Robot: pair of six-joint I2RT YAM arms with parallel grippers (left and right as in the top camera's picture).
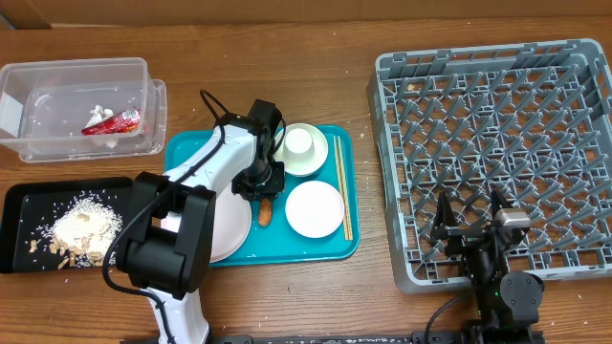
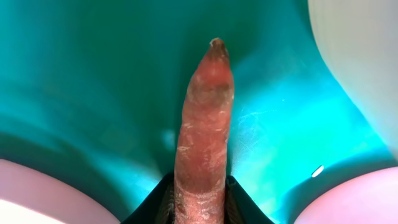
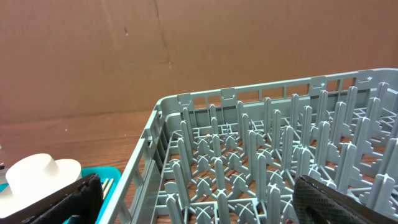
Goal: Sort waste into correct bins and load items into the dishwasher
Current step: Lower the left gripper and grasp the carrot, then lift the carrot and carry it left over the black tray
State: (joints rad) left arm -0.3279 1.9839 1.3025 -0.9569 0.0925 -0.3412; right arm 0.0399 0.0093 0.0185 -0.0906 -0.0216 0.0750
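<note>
The waste sorting looks mostly done: the wrapper (image 1: 117,121) and tissue (image 1: 98,113) lie in the clear tub (image 1: 76,64), and the shells (image 1: 81,229) sit in the black tray (image 1: 19,205). The carrot (image 2: 202,124) is the last scrap on the teal tray (image 1: 191,153), lying between the large plate (image 1: 228,234) and the small plate (image 1: 314,208). The left gripper (image 1: 261,186) is down on it, and the wrist view shows its dark fingers (image 2: 152,208) pressed against both sides of the carrot's thick end, so it pinches the carrot; whether the carrot is clear of the tray cannot be told. Loading has not begun: the rack (image 1: 384,162) holds no dishes, while both plates, the bowl (image 1: 316,161), the cup (image 1: 300,141) in it and the chopsticks (image 1: 340,186) remain on the teal tray. The right gripper (image 1: 469,225) hangs spread and empty at the rack's near edge
</note>
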